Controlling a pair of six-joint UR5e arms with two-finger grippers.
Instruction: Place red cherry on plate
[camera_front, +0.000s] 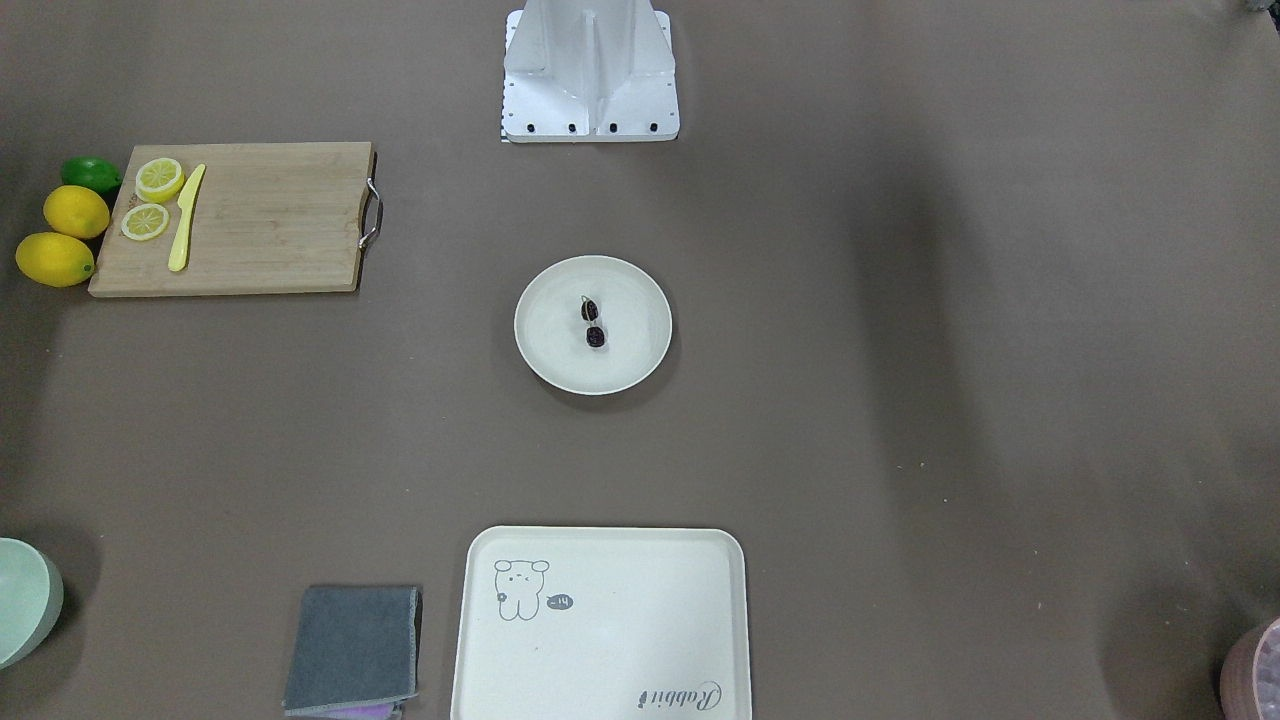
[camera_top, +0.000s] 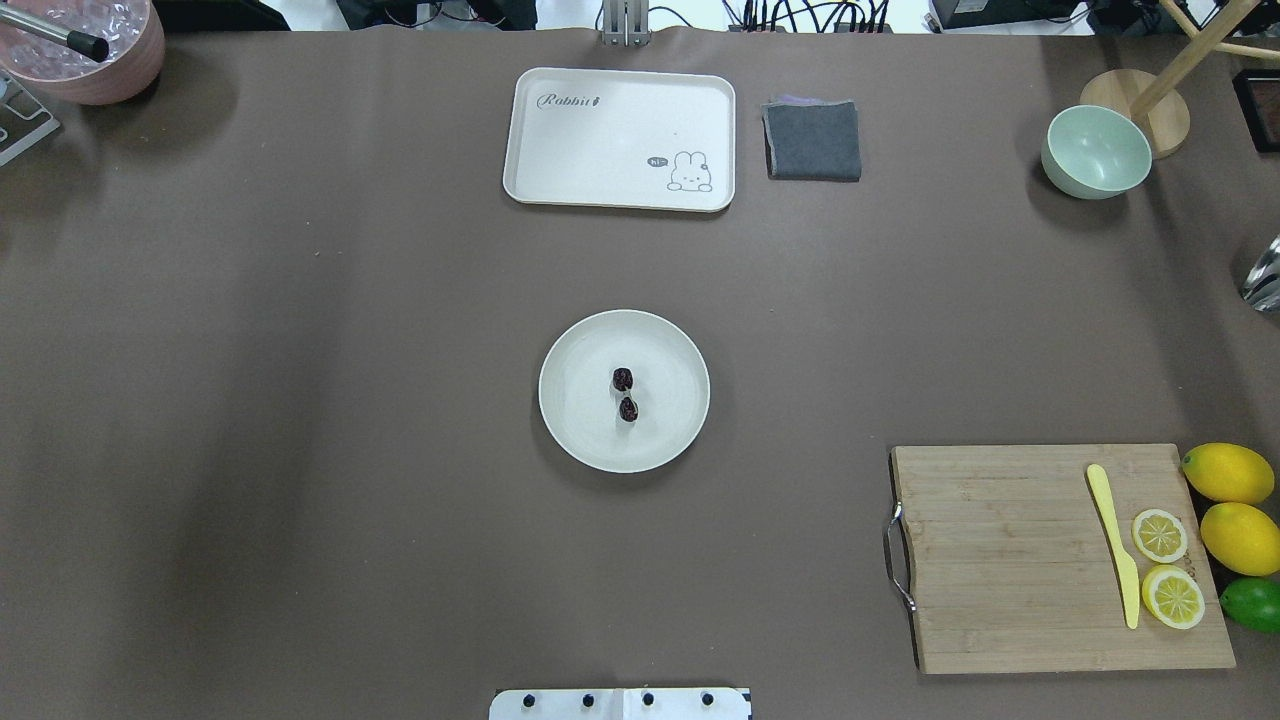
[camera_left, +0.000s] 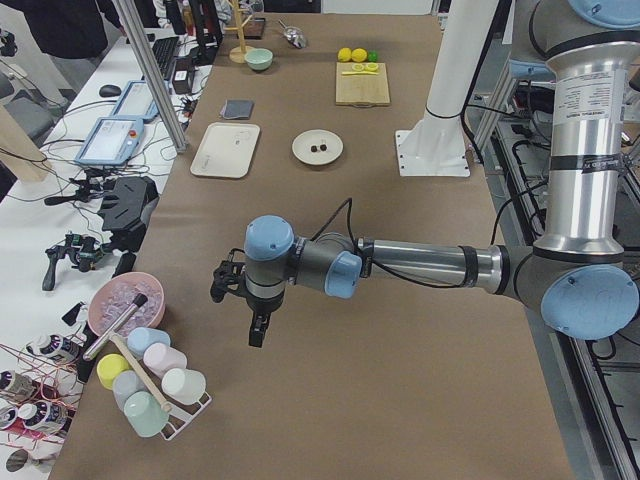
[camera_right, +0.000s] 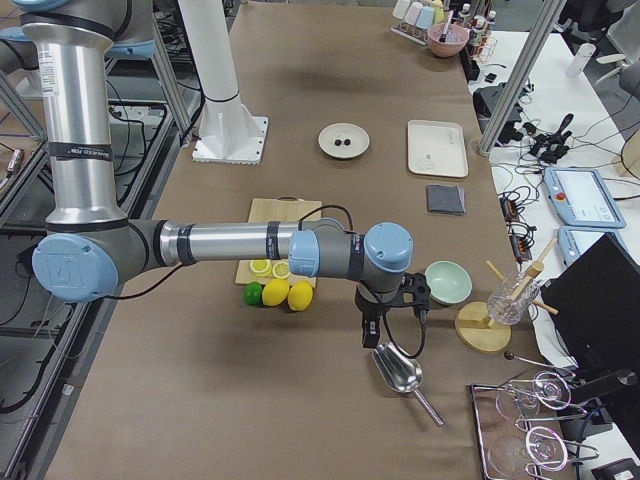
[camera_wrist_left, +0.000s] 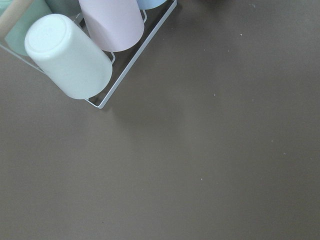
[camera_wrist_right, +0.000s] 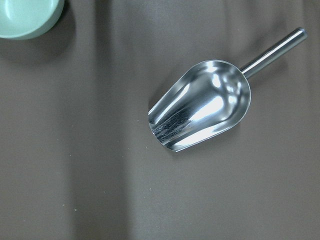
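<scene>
At the counter (camera_top: 300, 420) ends, left jaws hang beside a cup rack (camera_left: 150, 395), right jaws over a scoop (camera_wrist_right: 200, 107); apart or together, nothing shows. Farther out, two red cherries lie on the plate (camera_top: 580, 420), centred, lined 12 to 6 o'clock. Placing looks done; no further move seems needed.

Either side of the white post (camera_front: 590, 60), whose square foot plate carries a row of black screws, the left arm (camera_left: 420, 265) and right arm (camera_right: 230, 243) match: silver tubes, grey joints with pale blue round caps, small print on the upright tube, a thin black cable looping at the wrist. The left gripper (camera_left: 257, 328) and right gripper (camera_right: 368, 335) are black.
</scene>
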